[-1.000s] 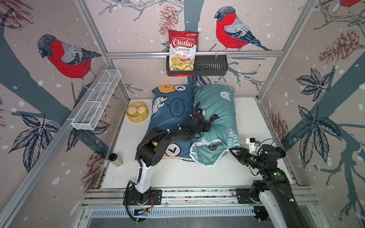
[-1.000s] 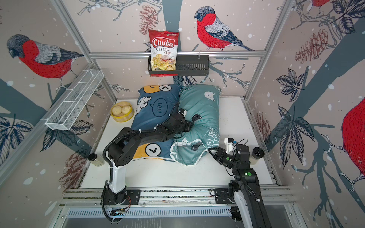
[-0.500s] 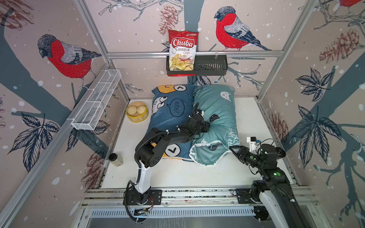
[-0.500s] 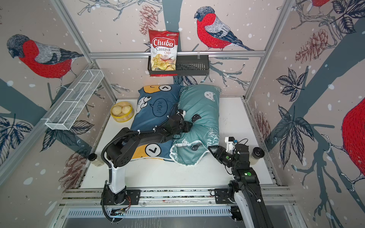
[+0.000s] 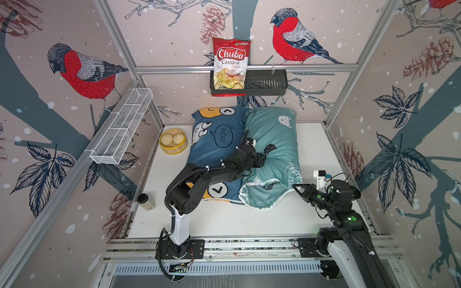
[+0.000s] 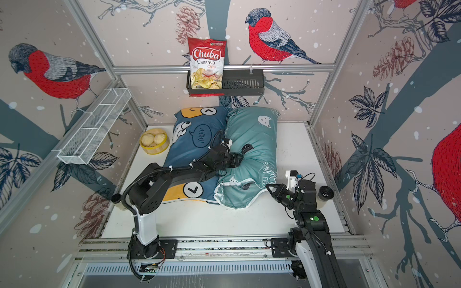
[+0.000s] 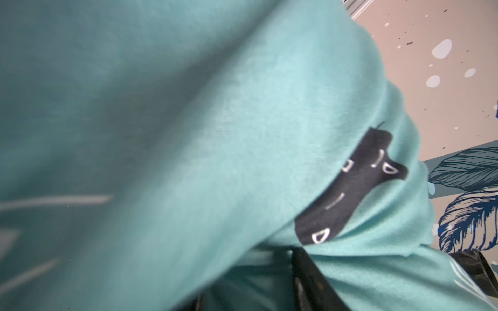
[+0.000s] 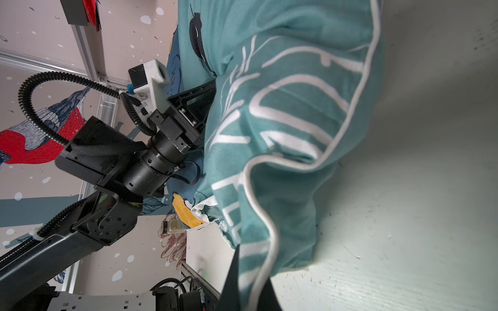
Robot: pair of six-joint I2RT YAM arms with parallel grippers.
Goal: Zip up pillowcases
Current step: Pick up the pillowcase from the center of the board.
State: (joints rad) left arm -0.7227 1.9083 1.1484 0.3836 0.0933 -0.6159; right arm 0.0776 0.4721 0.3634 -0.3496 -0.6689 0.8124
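Teal pillowcase (image 5: 277, 139), lying in the middle of the table (image 5: 314, 154) beside the dark blue pillowcase (image 5: 212, 157), is being held for zipping, right gripper (image 5: 296, 186) pinching its piped near corner, left gripper (image 5: 260, 159) pressing its middle with jaws seemingly spread, the zipper pull needing locating next

The left end effector (image 5: 260, 159) buries its fingertips in the teal pillow (image 5: 274, 134), grip unclear; fabric beside it blurs. The right end effector (image 8: 252, 269) runs off view.
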